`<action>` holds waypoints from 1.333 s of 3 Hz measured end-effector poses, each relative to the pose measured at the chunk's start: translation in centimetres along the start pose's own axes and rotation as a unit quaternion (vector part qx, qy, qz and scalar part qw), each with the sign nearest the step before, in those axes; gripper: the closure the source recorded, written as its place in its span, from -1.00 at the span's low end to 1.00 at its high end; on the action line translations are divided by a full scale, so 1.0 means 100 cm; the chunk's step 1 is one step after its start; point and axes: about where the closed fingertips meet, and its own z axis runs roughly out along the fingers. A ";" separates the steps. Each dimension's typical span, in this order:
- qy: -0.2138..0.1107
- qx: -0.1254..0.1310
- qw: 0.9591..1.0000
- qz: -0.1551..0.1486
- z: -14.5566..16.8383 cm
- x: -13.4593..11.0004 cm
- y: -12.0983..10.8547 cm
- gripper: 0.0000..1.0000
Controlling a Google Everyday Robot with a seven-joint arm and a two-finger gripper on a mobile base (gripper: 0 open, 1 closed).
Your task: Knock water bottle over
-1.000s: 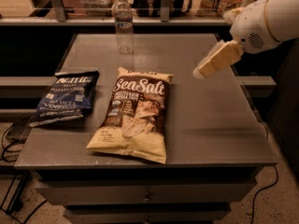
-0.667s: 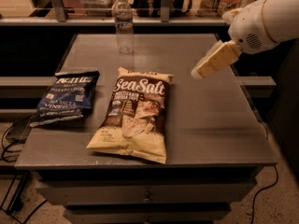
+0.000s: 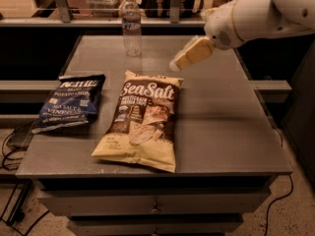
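Hovering gripper (image 3: 176, 64), spread or closed I cannot tell; water bottle (image 3: 131, 26) stands upright to its left, apart, knock not yet done.

Your grey table (image 3: 226, 127) carries three items. The water bottle (image 3: 131, 28) stands upright near the far edge. A tan Sea Salt chip bag (image 3: 142, 119) lies flat at centre front. A blue chip bag (image 3: 71, 102) lies flat beside it, apart. The gripper (image 3: 176, 64) hovers above the tabletop, clear of the bottle.
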 end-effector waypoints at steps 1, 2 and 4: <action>-0.032 -0.021 0.999 -0.002 0.046 -0.021 -0.012 -1.00; -0.065 -0.038 0.997 0.023 0.097 -0.040 -0.026 -1.00; -0.090 -0.055 0.994 0.028 0.151 -0.068 -0.032 -1.00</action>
